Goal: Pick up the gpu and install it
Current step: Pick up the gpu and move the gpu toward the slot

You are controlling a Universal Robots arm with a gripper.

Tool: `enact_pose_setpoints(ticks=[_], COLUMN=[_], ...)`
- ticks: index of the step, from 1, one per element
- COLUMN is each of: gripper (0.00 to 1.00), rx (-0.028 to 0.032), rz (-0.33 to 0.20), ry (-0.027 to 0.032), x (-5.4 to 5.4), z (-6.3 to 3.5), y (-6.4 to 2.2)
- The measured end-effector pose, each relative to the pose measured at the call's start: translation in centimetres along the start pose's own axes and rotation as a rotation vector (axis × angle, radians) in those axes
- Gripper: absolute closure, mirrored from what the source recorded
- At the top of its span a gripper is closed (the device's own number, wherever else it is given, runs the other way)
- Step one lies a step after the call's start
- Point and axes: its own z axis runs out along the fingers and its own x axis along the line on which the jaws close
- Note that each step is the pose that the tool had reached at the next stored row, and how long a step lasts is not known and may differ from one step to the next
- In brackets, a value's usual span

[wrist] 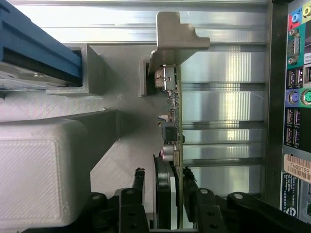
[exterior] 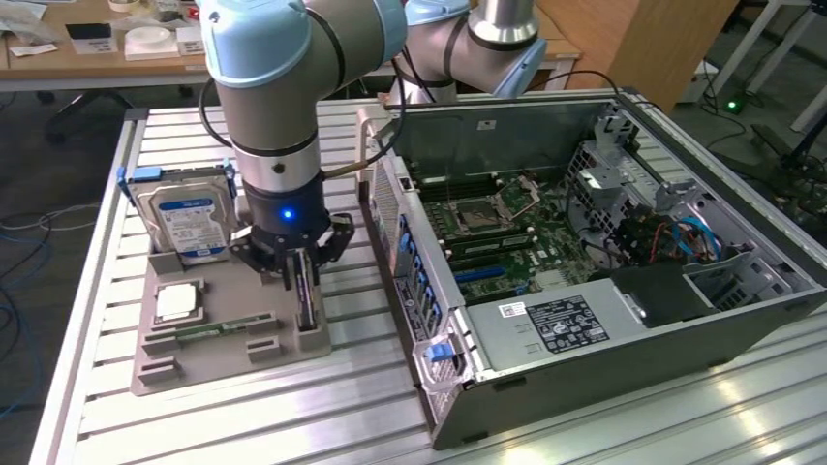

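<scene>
One gpu [exterior: 306, 302], on edge in the grey fixture's [exterior: 194, 373] slot, long axis twelve-to-six in the exterior view, directly beneath the end effector [exterior: 301, 278]. Jaws part-open astride it, clamping nothing yet. Wrist view: gap beside one finger [wrist: 137, 189], silver bracket [wrist: 177, 34] at the far end. Exterior view: computer case [exterior: 621, 387] at three o'clock, hard drive [exterior: 188, 218] at ten, both on the tabletop [exterior: 362, 417].

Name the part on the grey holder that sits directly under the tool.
The gpu, the thin card standing on edge at the holder's side beside the computer case. The hard drive stands apart; the processor lies flat and the memory stick stands on edge.
</scene>
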Motion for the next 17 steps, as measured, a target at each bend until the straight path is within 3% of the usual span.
enact_pose_setpoints(ticks=[2, 3, 9, 10, 17], gripper=[0.57, 0.64, 0.65, 0.72, 0.72], rx=[0.0000, 0.0000, 0.0000, 0.0001, 0.0000], rz=[0.000, 0.000, 0.000, 0.000, 0.000], ry=[0.0000, 0.0000, 0.0001, 0.0001, 0.0000], x=[0.00, 0.00, 0.00, 0.00, 0.00], z=[0.00, 0.00, 0.00, 0.00, 0.00], y=[0.00, 0.00, 0.00, 0.00, 0.00])
